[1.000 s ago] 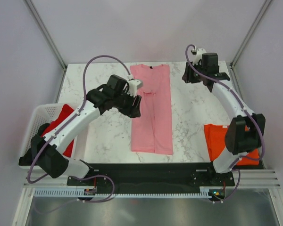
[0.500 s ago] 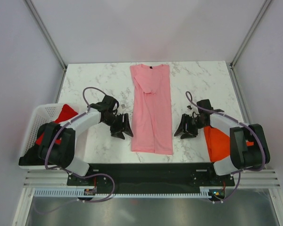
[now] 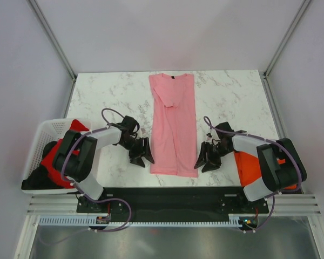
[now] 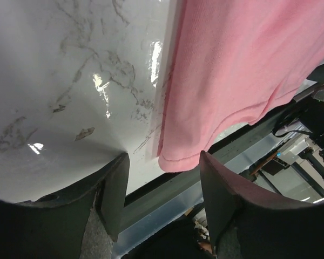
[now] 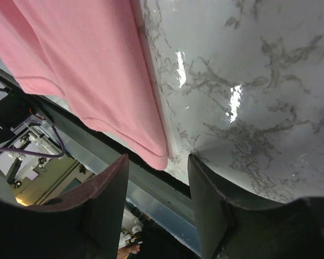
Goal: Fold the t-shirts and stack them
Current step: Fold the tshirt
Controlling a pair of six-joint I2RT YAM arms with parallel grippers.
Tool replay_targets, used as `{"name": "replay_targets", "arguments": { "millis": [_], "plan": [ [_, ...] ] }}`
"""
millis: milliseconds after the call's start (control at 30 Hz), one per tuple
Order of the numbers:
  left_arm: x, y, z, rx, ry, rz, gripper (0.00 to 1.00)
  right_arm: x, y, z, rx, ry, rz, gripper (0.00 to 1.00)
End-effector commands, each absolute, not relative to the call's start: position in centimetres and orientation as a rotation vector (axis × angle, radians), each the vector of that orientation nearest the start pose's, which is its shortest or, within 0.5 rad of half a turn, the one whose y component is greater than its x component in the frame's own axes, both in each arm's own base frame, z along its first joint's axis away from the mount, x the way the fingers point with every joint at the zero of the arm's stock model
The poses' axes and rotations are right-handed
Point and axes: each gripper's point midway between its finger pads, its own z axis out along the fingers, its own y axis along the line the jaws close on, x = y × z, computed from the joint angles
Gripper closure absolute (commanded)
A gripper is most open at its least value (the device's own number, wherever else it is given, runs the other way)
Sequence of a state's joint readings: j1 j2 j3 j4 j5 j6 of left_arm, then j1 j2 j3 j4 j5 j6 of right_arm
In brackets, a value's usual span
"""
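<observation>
Light pink short-sleeved fabric t-shirt (image 3: pixel 174 127): it lies flat on the white marble-patterned desk (image 3: pixel 232 102), folded into a long narrow strip. The collar is at the far edge and the hem is close to the near edge.

Left gripper (image 3: pixel 142 159): low over the desk at the strip's near left corner. Seen from its wrist, the two black fingers (image 4: pixel 110 199) stand wide apart. The pink hem corner lies in the gap between them and is not clamped.

Right gripper (image 3: pixel 204 165): low at the near right corner, mirroring the left one. Its fingers (image 5: pixel 205 194) are also apart, with the hem corner between them, and hold nothing. Whether either pair of tips touches the desk cannot be told.

Bright orange t-shirt (image 3: pixel 247 162): on the desk at the near right, partly under the right arm.

Red t-shirt (image 3: pixel 56 156): inside the white plastic lattice basket (image 3: pixel 46 132) at the left edge.
</observation>
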State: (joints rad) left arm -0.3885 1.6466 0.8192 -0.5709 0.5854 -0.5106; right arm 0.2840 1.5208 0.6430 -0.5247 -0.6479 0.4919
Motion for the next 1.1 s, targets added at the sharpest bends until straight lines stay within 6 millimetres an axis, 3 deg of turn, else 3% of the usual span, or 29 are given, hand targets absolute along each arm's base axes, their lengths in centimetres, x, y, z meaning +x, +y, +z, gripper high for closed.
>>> {"name": "replay_targets", "arguments": {
  "millis": [0,167,467,633,767,933,1067],
  "plan": [
    [19.5,-21.7,3.1,-0.089,3.075,-1.024,0.38,16.9,16.9,1.0,0.266,3.087,0.933,0.44],
    [18.5,-22.8,2.8,-0.028,3.100,-1.057,0.43,16.3,17.3,0.3,0.271,3.129,0.920,0.44],
    [17.8,-22.5,2.2,-0.033,3.118,-1.034,0.53,14.9,17.3,-1.0,0.252,3.217,0.775,0.48],
    [18.0,-22.7,2.3,-0.010,3.108,-1.053,0.54,16.2,17.8,-1.2,0.293,3.194,0.779,0.48],
    [18.0,-22.9,2.4,0.015,3.101,-1.082,0.57,17.6,18.5,-1.2,0.298,3.159,0.802,0.57],
    [18.0,-23.3,2.4,0.027,3.097,-1.113,0.71,18.4,19.1,-0.5,0.287,3.117,0.850,0.64],
    [18.3,-23.4,3.0,0.063,3.071,-1.122,0.98,18.2,19.4,-0.2,0.276,3.093,0.891,0.78]
  ]
}}
